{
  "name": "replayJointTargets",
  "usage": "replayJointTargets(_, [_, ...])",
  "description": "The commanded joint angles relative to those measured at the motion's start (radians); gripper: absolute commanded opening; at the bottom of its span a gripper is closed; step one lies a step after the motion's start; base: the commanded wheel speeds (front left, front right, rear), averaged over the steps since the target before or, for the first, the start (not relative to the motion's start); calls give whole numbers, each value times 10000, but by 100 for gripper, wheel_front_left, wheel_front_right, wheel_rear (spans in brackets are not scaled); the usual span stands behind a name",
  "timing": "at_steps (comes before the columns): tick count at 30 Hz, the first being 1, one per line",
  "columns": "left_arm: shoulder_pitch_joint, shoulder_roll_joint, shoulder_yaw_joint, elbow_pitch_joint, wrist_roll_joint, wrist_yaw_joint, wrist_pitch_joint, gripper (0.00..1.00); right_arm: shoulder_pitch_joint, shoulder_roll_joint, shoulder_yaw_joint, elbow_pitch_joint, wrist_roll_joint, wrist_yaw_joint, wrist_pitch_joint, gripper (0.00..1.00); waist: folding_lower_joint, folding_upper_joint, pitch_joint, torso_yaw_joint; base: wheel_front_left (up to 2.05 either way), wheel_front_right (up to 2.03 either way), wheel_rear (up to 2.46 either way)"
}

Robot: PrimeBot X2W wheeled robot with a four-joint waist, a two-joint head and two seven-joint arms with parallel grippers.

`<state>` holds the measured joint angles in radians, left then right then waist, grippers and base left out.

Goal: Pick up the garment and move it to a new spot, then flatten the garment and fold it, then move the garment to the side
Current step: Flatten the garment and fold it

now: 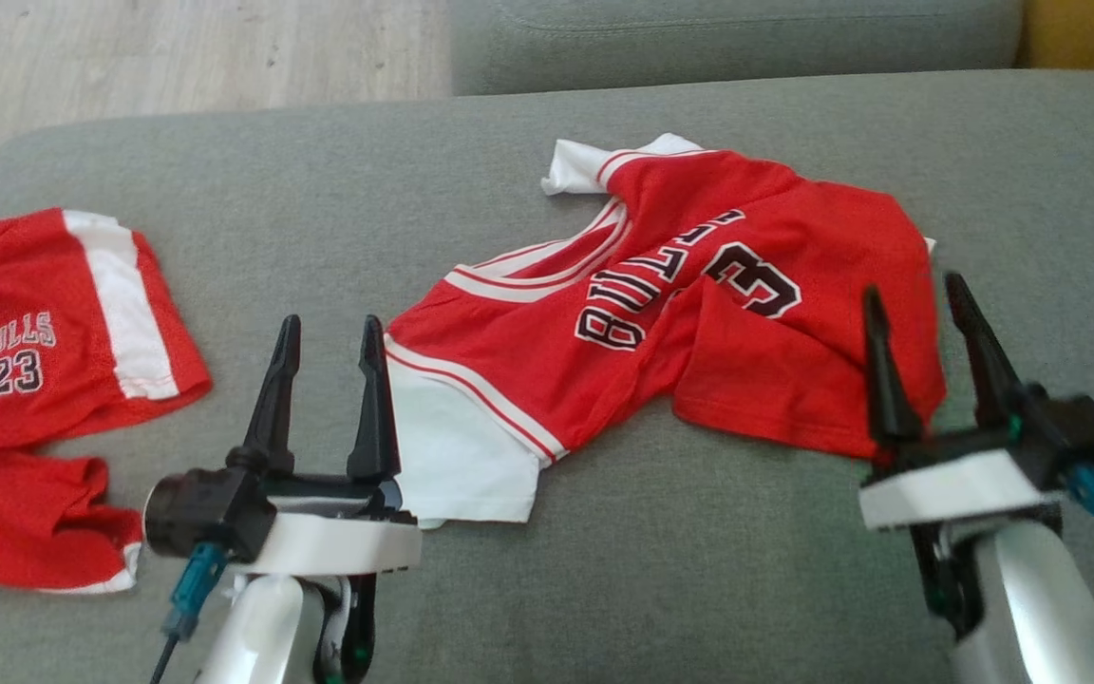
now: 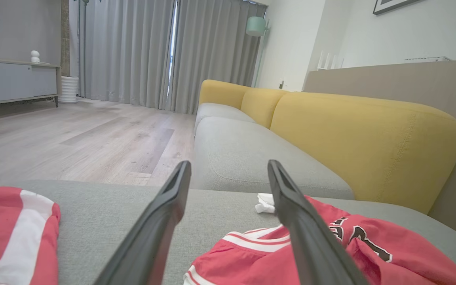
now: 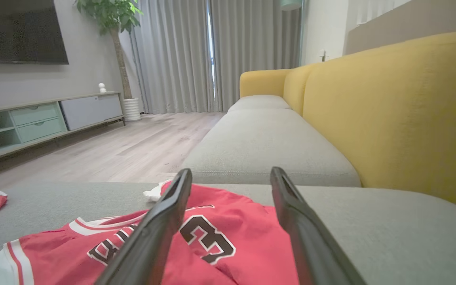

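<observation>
Sideways: jersey (image 1: 699, 323) long axis left-right, collar (image 1: 533, 275) leftward.

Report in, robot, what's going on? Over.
Left gripper open, empty. Right gripper open, empty. Jersey rumpled on sofa, unfolded. Shorts off to the left, apart from it.

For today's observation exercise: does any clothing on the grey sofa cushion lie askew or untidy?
Yes. The red-and-white basketball jersey lies crumpled and skewed, its lettering creased by a fold. The red white-striped shorts at the robot's left are also rumpled.
</observation>
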<state>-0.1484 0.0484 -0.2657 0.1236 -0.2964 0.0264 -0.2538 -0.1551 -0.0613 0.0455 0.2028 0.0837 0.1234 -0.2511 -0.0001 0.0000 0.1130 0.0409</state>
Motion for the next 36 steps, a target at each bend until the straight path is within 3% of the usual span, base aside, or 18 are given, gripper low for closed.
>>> replayJointTargets(1, [-123,18,237,-300,105,-22,-80,100,-89,104,165,-489,145,73,-105,100,1,0,-20,-59,0,0,0])
replayJointTargets(8, [98,18,266,-285,153,-125,-80,100,850,108,-58,-1021,394,73,-106,100,1,0,-75,-180,0,0,0])
replayJointTargets(20, [55,18,178,-194,53,-169,-80,100,669,109,123,-1038,-17,73,-106,100,1,0,23,24,0,0,0])
replayJointTargets(30, [-109,18,86,-122,-30,-157,-80,100,325,110,1816,516,-806,73,430,100,1,0,297,503,0,0,0])
replayJointTargets(36, [-183,18,30,-80,-57,-134,-80,100,-106,110,2011,1681,-1431,73,1025,100,1,0,388,786,0,0,0])
